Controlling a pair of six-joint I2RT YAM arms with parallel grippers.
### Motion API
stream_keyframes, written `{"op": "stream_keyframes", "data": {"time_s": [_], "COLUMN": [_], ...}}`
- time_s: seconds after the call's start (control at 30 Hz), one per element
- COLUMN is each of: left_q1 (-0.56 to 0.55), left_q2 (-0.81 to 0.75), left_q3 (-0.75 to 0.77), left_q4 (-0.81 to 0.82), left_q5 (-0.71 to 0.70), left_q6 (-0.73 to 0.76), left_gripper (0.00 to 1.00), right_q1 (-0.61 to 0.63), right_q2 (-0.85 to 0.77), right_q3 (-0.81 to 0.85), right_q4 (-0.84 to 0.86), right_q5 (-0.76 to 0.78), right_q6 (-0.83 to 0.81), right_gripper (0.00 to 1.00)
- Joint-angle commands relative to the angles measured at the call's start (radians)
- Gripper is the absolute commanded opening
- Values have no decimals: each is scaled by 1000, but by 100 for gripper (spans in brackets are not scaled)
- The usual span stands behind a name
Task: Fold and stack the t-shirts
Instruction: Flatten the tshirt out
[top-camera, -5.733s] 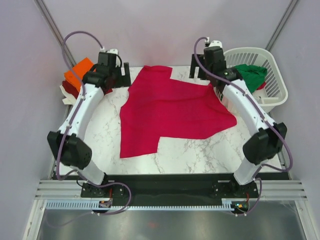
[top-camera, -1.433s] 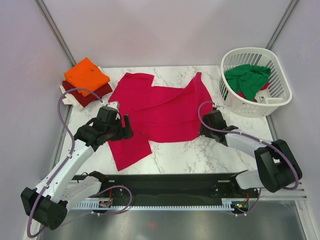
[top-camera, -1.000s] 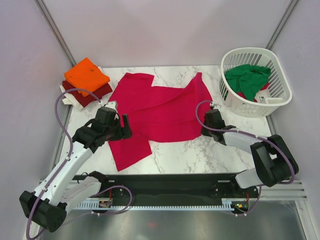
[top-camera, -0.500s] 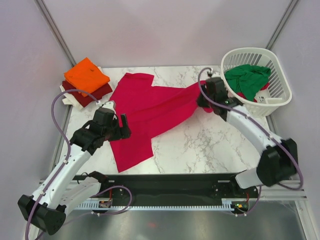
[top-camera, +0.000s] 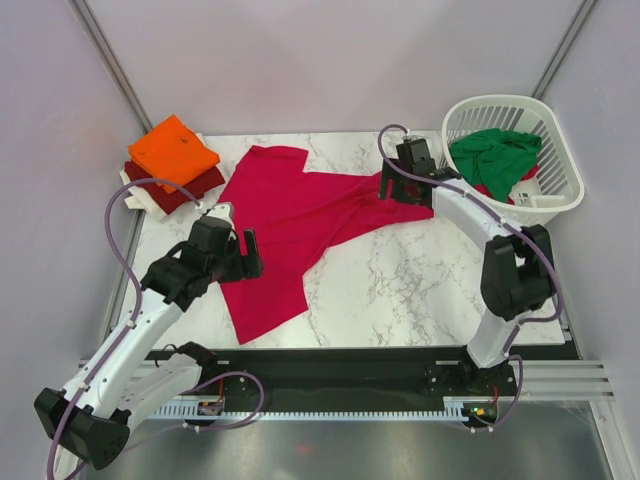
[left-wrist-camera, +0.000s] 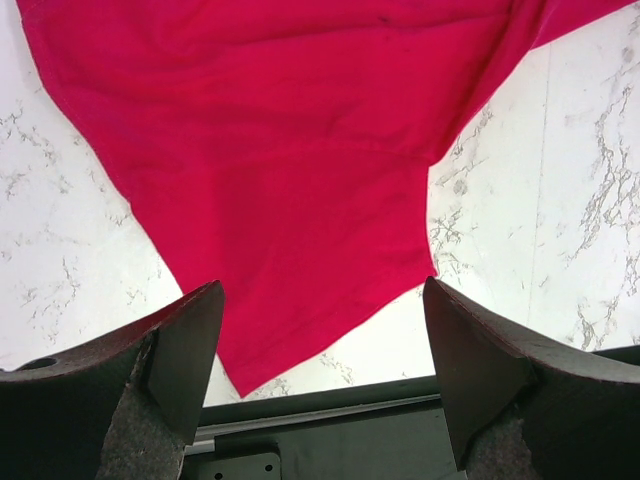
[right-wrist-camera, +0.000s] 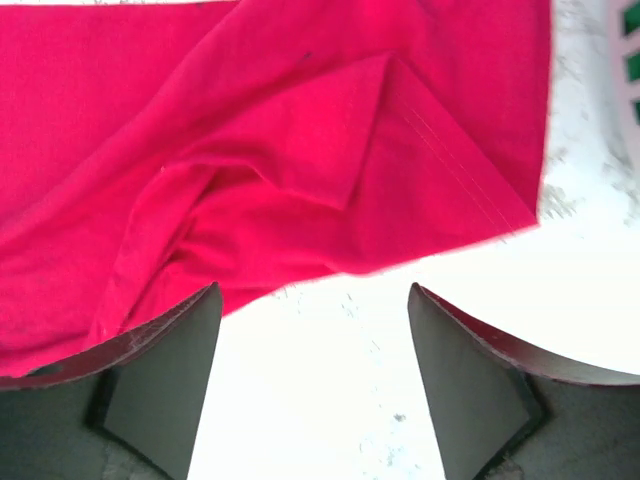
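Note:
The crimson-red t-shirt (top-camera: 300, 205) lies partly spread and wrinkled across the marble table, with one flap reaching toward the near edge (top-camera: 262, 300). My left gripper (top-camera: 248, 256) is open and empty, hovering above that near flap (left-wrist-camera: 300, 180). My right gripper (top-camera: 402, 192) is open and empty over the shirt's bunched right end by the basket. In the right wrist view that gripper (right-wrist-camera: 313, 292) is above bare table, and a folded-over hem corner (right-wrist-camera: 350, 150) lies just ahead. An orange tee (top-camera: 172, 150) tops a dark red one (top-camera: 192, 188) and a white one (top-camera: 134, 196) at the back left.
A white slatted basket (top-camera: 562, 192) at the back right holds a green tee (top-camera: 495, 150) with a bit of red cloth under it. Bare marble (top-camera: 400, 285) lies at the front right. The black base rail (left-wrist-camera: 330, 440) runs along the near edge.
My right arm swung from the table's near middle to the back right, dragging the shirt's right side with it. That side now lies bunched there. The left arm moved toward the near edge earlier.

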Motion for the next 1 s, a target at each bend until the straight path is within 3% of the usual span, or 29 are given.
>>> {"op": "stream_keyframes", "data": {"time_s": [0.0, 0.3, 0.67, 0.97], "left_q1": [-3, -3, -3, -3], "left_q2": [3, -3, -3, 11], "left_q3": [-3, -3, -5, -3], "left_q4": [11, 11, 13, 13], "left_q5": [-11, -17, -22, -17], "left_q6": [-7, -8, -10, -8], "left_gripper": [88, 88, 88, 88], "right_q1": [2, -41, -61, -62], "right_q2": [-99, 126, 292, 269], "right_q3": [-86, 38, 131, 81], "right_q4": [87, 112, 136, 155], "right_q5": [48, 8, -44, -89], "right_q6": [-37, -20, 4, 21], "right_gripper": [82, 54, 50, 50]}}
